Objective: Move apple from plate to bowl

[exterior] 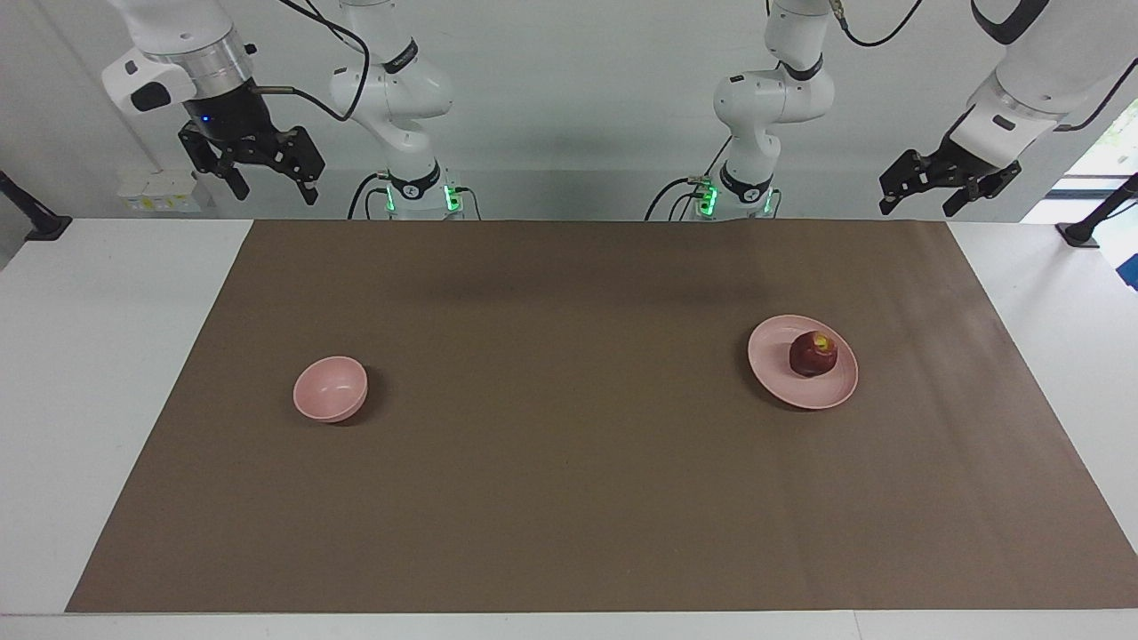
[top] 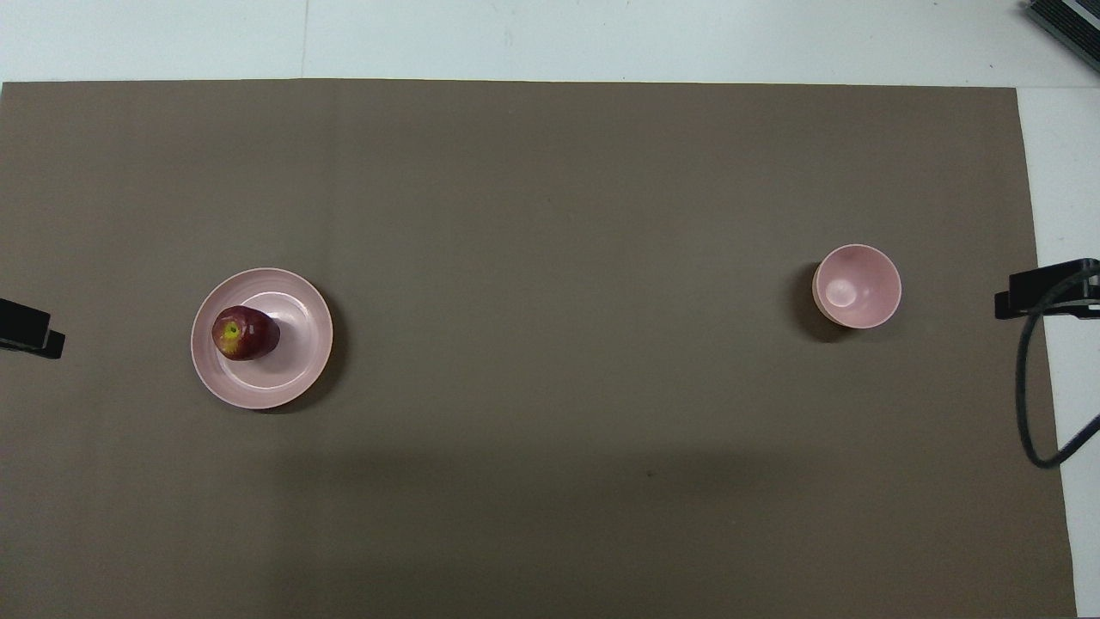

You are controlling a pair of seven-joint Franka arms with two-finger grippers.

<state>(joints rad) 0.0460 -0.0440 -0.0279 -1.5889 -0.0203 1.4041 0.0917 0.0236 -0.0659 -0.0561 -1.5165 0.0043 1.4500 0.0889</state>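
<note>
A dark red apple (exterior: 813, 354) with a yellowish top sits on the pale pink plate (exterior: 782, 373), toward the left arm's end of the table; they also show in the overhead view, apple (top: 245, 333) on plate (top: 301, 361). The small deep pink bowl (exterior: 331, 388) stands empty toward the right arm's end, and shows in the overhead view (top: 858, 286). My left gripper (exterior: 917, 210) hangs open and empty, high over the middle of the mat's side edge at the left arm's end, well apart from the plate. My right gripper (exterior: 276, 196) hangs open and empty, high over the middle of the mat's opposite side edge.
A brown mat (exterior: 569, 498) covers most of the white table (exterior: 89, 356). Only the gripper tips show at the overhead view's side edges, the left (top: 30, 331) and the right (top: 1044, 288), with a black cable (top: 1027, 404) by the right one.
</note>
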